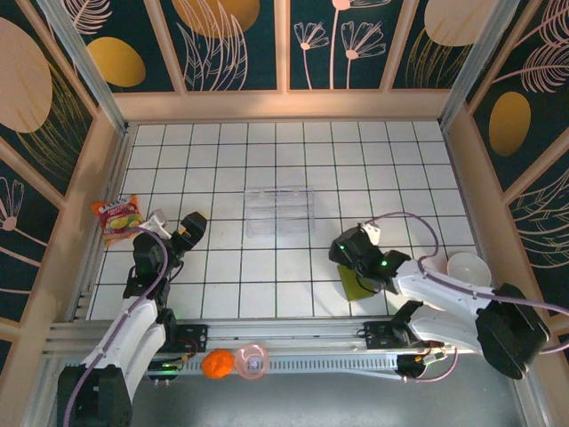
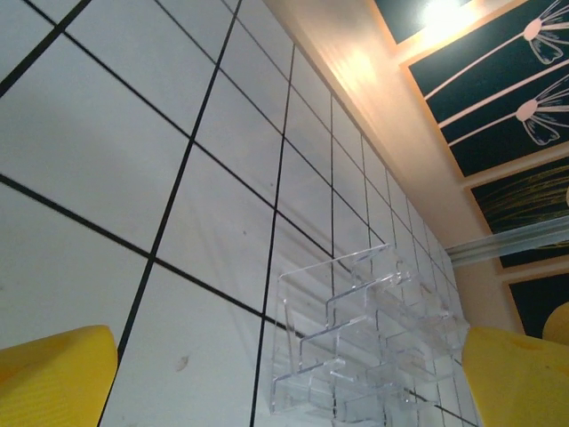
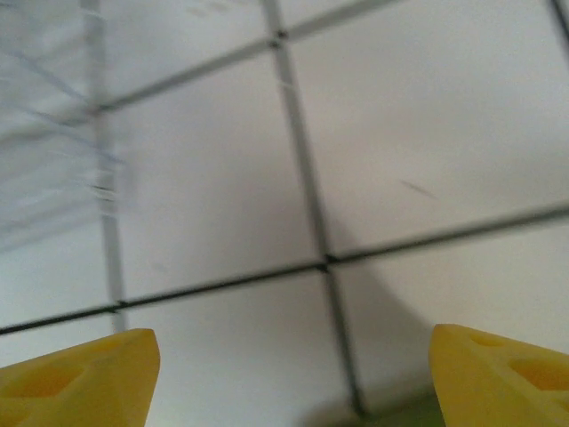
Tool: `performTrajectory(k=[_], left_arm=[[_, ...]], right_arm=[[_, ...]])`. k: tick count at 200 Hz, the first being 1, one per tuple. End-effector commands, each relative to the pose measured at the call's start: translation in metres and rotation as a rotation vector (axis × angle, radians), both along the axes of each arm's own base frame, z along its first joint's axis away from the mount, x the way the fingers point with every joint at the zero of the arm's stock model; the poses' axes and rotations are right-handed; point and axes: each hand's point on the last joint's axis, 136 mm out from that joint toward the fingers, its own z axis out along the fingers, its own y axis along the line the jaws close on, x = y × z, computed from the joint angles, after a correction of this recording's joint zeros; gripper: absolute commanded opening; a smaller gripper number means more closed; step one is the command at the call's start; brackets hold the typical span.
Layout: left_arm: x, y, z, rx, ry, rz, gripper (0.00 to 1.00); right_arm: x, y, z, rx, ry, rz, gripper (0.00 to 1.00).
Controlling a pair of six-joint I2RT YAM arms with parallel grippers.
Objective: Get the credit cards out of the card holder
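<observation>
The olive-green card holder (image 1: 355,283) lies flat on the tiled floor near the front right, partly under my right arm. A green sliver of the card holder (image 3: 391,416) shows at the bottom edge of the right wrist view. The credit cards are out of view. My right gripper (image 1: 342,246) hovers just past the holder's far-left corner; in its wrist view the gripper (image 3: 293,374) is open, its yellow fingers (image 3: 80,378) wide apart over bare tile. My left gripper (image 1: 191,228) is at the left, open and empty, and in its wrist view the gripper (image 2: 284,391) faces the clear tray.
A clear plastic tray (image 1: 280,211) with stepped slots (image 2: 356,347) stands mid-table. A snack packet (image 1: 118,218) lies by the left wall and a white bowl (image 1: 469,267) by the right wall. An orange ball (image 1: 217,364) and a pink ring (image 1: 252,360) rest on the front rail.
</observation>
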Motion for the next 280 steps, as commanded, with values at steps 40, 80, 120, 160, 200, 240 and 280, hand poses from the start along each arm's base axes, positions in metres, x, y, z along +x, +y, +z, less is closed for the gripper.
performTrajectory(k=[40, 80, 120, 160, 200, 240, 280], left_arm=[[-0.004, -0.002, 0.002, -0.03, -0.024, -0.01, 0.99], [-0.006, -0.004, 0.009, -0.039, -0.04, -0.019, 0.99], [-0.008, -0.008, 0.005, -0.048, -0.019, -0.04, 0.98], [-0.008, -0.011, 0.003, -0.041, -0.011, -0.062, 0.98], [-0.008, -0.011, 0.001, -0.033, -0.011, -0.067, 0.98], [-0.008, -0.01, -0.003, -0.031, -0.001, -0.062, 0.99], [-0.008, -0.011, -0.005, -0.03, 0.009, -0.066, 0.99]], right_arm=[[-0.027, -0.047, -0.025, -0.049, 0.186, -0.177, 0.82], [-0.038, 0.004, -0.019, 0.064, 0.236, -0.011, 0.78], [-0.052, 0.074, 0.003, 0.232, 0.246, 0.175, 0.74], [-0.056, 0.083, 0.003, -0.002, 0.236, 0.37, 0.76], [-0.08, 0.067, -0.014, -0.144, 0.325, 0.473, 0.82], [-0.094, 0.067, -0.015, -0.287, 0.334, 0.562, 0.99], [-0.107, 0.072, -0.031, -0.366, 0.38, 0.611, 0.99]])
